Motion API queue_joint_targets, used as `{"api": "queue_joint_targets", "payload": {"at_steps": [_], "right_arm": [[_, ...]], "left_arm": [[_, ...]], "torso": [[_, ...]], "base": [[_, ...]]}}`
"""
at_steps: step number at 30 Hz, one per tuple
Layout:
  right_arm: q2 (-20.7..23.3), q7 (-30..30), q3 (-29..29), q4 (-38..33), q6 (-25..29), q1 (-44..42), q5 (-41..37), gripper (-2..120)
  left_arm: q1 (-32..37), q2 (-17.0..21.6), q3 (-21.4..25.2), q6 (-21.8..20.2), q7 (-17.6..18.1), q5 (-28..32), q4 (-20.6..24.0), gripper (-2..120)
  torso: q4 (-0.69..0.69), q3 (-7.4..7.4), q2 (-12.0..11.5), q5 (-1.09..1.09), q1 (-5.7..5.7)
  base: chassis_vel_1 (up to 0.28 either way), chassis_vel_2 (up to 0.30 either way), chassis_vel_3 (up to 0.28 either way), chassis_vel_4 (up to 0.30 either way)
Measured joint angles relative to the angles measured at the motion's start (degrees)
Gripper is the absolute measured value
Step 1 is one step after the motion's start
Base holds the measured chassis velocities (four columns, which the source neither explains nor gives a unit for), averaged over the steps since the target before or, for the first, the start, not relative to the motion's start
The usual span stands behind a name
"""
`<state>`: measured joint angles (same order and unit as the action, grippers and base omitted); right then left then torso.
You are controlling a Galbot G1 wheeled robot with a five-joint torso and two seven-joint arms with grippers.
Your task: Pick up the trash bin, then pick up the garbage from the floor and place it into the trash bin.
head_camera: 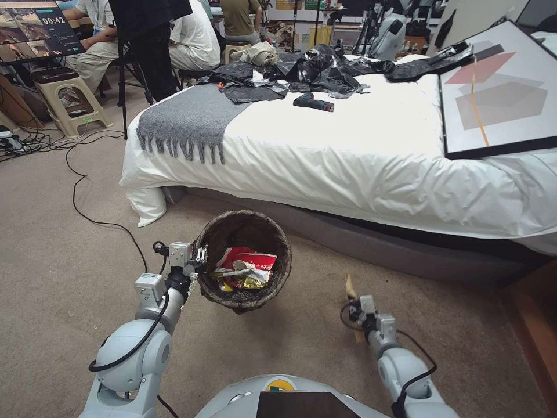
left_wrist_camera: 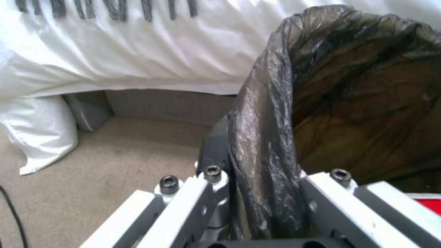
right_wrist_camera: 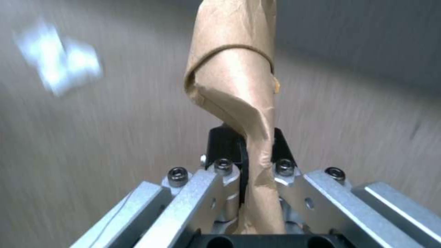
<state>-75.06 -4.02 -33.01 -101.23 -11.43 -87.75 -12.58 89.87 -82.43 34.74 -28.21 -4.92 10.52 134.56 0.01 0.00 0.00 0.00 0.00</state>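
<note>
The trash bin (head_camera: 277,281), lined with a dark bag, hangs above the carpet in front of the bed. My left gripper (head_camera: 200,262) is shut on its near-left rim. In the left wrist view the left gripper (left_wrist_camera: 262,172) pinches the bag-covered rim of the trash bin (left_wrist_camera: 367,86). Inside lie garbage pieces (head_camera: 246,270): red-and-white wrappers and a yellow wrapper. To the right, my right gripper (head_camera: 352,306) is shut on a crumpled brown paper bag (head_camera: 350,288), held off the floor. In the right wrist view the right gripper (right_wrist_camera: 255,148) has the paper bag (right_wrist_camera: 234,69) sticking out past its fingers.
The white bed (head_camera: 348,151) stands just behind the bin, carrying a grey throw (head_camera: 185,119), black plastic sheets (head_camera: 325,69), a drill (head_camera: 313,103) and a framed picture (head_camera: 499,93). A black cable (head_camera: 87,215) crosses the carpet at left. A blurred white scrap (right_wrist_camera: 60,65) lies on the floor.
</note>
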Motion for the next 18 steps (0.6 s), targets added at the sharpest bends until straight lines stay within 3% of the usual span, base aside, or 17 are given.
{"api": "queue_joint_targets", "payload": {"at_steps": [10, 18], "right_arm": [[3.62, 0.31, -2.21, -24.97, -6.06, -0.44, -8.0, 0], [9.7, 4.53, 2.94, -31.91, -12.1, 6.91, -14.89, 0]], "left_arm": [[0.09, 0.07, -0.42, -0.88, 1.39, 0.03, 0.03, 7], [0.33, 0.19, -0.65, -0.88, 1.39, -0.02, 0.17, 7]], "torso": [[-0.02, 0.0, 0.0, -0.01, 0.0], [0.01, 0.0, 0.0, 0.0, 0.0]], "base": [[0.0, 0.0, 0.0, 0.0], [0.0, 0.0, 0.0, 0.0]]}}
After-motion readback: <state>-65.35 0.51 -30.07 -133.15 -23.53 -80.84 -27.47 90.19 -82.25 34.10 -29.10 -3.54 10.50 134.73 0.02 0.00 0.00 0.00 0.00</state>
